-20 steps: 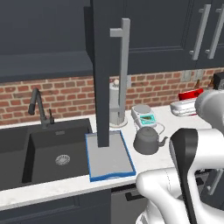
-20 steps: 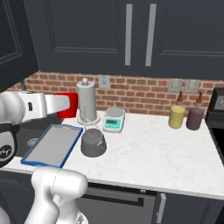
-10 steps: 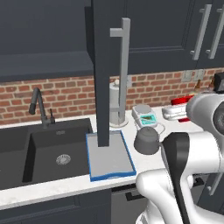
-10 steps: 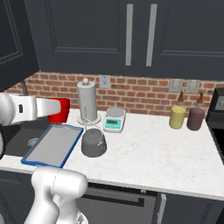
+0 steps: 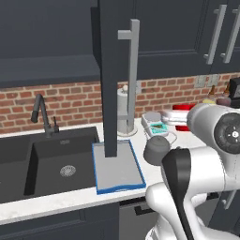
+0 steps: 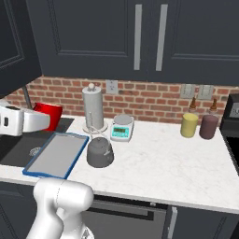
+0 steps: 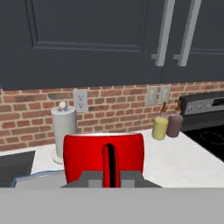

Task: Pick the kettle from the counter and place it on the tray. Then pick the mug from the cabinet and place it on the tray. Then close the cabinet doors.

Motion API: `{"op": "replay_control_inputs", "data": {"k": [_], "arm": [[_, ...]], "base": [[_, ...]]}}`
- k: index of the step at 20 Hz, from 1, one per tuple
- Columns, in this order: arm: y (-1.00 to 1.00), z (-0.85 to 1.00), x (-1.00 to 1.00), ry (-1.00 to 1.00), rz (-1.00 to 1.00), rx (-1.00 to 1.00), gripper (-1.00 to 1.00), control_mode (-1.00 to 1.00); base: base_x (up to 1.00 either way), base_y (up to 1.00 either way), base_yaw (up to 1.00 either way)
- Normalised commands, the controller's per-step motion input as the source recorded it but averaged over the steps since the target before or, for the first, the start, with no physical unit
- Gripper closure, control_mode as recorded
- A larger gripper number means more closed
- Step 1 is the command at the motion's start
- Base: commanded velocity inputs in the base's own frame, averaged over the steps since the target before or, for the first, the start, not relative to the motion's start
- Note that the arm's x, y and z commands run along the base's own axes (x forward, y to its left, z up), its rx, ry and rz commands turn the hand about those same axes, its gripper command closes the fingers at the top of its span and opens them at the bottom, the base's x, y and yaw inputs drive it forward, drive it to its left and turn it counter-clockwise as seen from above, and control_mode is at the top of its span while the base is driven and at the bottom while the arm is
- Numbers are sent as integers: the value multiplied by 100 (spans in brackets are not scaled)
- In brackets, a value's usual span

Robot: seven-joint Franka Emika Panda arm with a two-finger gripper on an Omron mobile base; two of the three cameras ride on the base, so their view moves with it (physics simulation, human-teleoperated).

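Note:
My gripper point(image 7: 109, 177) is shut on the handle of the red mug point(image 7: 103, 154), whose body faces away from the hand. From the right base view the mug point(image 6: 48, 115) hangs in the air with the gripper point(image 6: 41, 122), above the far left end of the blue-rimmed grey tray point(image 6: 56, 155). The tray point(image 5: 117, 166) lies bare on the white counter point(image 6: 154, 163), right of the sink. The dark grey kettle point(image 6: 99, 152) stands on the counter just right of the tray. One navy cabinet door point(image 5: 115, 70) stands open, edge-on over the tray.
A black sink point(image 5: 51, 171) with its faucet point(image 5: 41, 112) lies left of the tray. Behind the kettle stand a paper-towel roll point(image 6: 93, 107) and a small scale point(image 6: 122, 127). Two bottles point(image 6: 189, 125) and a stove edge point(image 6: 232, 116) are at the right.
The arm has swung left and a little lower with the mug still gripped, from near the paper-towel roll to over the tray's far left end. Kettle, tray and door have not moved.

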Motion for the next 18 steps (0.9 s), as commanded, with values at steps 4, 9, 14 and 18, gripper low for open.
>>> {"op": "replay_control_inputs", "data": {"k": [4,9,14,18], "arm": [[6,-40,0,-35,-1,10,100,-100],[2,-40,0,-19,-3,6,100,-100],[4,-54,2,-7,-1,0,100,-100],[0,-60,1,-8,0,2,100,-100]], "base": [[0,0,0],[0,0,0],[0,0,0],[0,0,0]]}}
